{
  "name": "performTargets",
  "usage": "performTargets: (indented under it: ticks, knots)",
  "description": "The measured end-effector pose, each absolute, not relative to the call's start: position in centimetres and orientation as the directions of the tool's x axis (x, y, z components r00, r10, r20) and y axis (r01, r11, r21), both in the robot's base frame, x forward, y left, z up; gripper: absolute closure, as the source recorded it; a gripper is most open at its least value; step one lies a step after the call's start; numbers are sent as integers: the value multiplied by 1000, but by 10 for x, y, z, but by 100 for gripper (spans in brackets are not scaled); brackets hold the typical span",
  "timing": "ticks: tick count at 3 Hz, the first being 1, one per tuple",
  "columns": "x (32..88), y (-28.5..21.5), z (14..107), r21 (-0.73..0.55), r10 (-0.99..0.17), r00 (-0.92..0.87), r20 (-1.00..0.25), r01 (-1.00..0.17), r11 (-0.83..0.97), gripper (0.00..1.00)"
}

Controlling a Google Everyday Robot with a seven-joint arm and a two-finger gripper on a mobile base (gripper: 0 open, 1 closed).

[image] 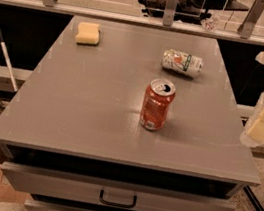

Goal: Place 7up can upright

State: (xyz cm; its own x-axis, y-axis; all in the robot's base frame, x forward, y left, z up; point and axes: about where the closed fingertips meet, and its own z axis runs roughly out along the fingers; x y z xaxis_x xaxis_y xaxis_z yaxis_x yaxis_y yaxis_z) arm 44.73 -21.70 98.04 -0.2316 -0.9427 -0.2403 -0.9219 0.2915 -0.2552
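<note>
- Grey bench (93, 121) stood in front of a glass partition, with a drawer (116, 192) under its front edge.
- The 7up can (182, 63) lay on its side on the far right part of the bench.
- An orange-red soda can (157, 105) stood upright near the middle, apart from the 7up can.
- A yellow sponge (88, 33) sat at the far left corner.
- The pincer (263, 125) hung beyond the bench's right edge, well apart from both cans; I could not tell how far open it was.
</note>
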Motion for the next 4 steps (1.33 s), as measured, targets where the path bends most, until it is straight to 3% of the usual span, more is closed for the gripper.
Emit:
performTargets:
  ticks: [1,2,4]
  knots:
    - [479,-225,978,-237,-921,-290,-260,-905,352,0]
    - [548,-230,978,-224,-898,-341,-278,-886,406,0]
    - [619,-212,962,-213,-909,-287,-302,-909,358,0]
